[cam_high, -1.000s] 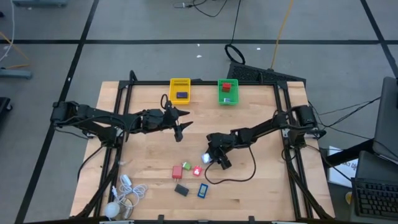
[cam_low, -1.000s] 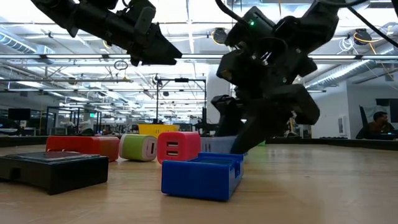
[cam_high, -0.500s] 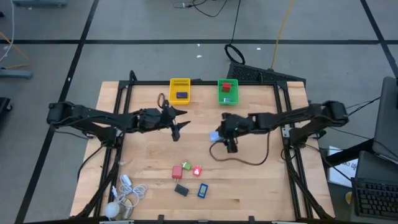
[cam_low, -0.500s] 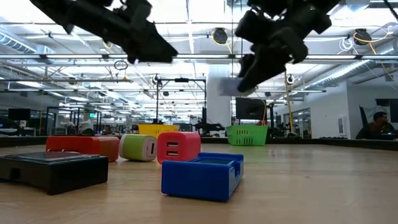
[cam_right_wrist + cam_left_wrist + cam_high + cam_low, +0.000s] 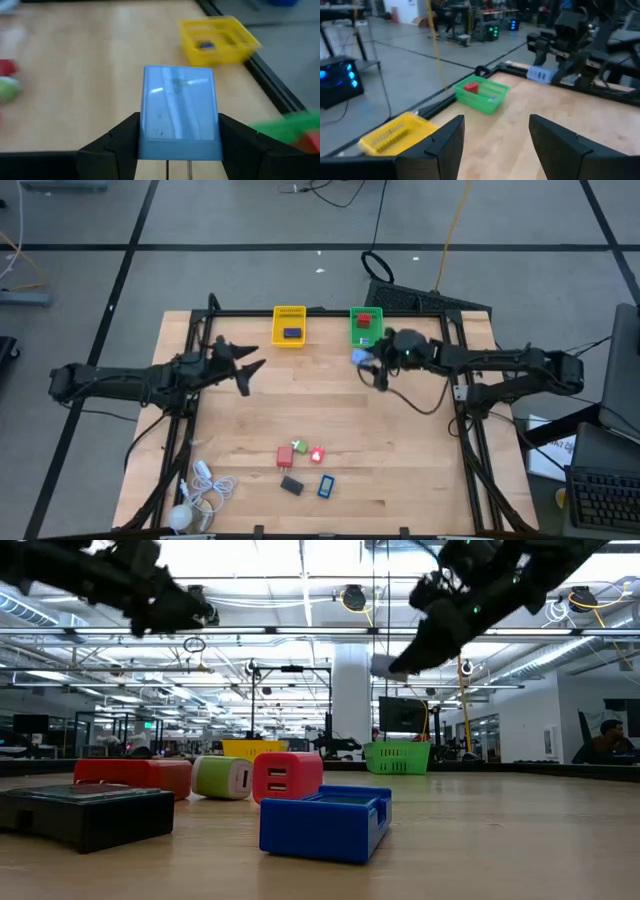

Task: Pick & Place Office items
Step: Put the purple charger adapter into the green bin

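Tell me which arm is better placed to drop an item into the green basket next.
Right. The right gripper already holds a light blue piece beside the green basket; the left gripper is open, empty, and farther off.

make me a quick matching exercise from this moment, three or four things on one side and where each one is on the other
Things:
1. light blue piece
2. red block
3. dark blue piece
4. black piece

Places:
A. in the yellow basket
B. on the table, near the front edge
C. held in the right gripper
D. in the green basket

Pairs: 1-C, 2-D, 3-A, 4-B
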`<state>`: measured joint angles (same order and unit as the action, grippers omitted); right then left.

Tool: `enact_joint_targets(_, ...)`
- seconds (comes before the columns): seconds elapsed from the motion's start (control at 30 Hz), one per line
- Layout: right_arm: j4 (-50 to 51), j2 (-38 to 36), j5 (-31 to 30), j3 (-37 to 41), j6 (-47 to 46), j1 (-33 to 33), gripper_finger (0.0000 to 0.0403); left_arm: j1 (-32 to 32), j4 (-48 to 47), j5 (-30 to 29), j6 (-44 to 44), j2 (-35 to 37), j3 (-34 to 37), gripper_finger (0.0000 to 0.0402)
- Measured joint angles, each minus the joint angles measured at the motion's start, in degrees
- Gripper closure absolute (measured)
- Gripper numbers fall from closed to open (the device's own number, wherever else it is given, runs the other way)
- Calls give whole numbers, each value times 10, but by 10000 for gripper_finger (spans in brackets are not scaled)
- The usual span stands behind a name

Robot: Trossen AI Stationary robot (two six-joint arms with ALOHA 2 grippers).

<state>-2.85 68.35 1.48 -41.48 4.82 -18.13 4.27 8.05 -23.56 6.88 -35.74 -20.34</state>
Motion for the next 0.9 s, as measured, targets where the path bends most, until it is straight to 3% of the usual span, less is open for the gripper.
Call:
enact_joint_targets(0.3,-63,50,0,4,-11,-113,195,-2,-15,5,36,93,52,176)
enact_joint_targets(0.63,-165,162,2,4,-8,-177,194,-2,-19,8,40,91,52,176)
enact_joint_targets(0.9,-201,196,2,4,4,-205,193,-2,-19,13,53,90,52,176)
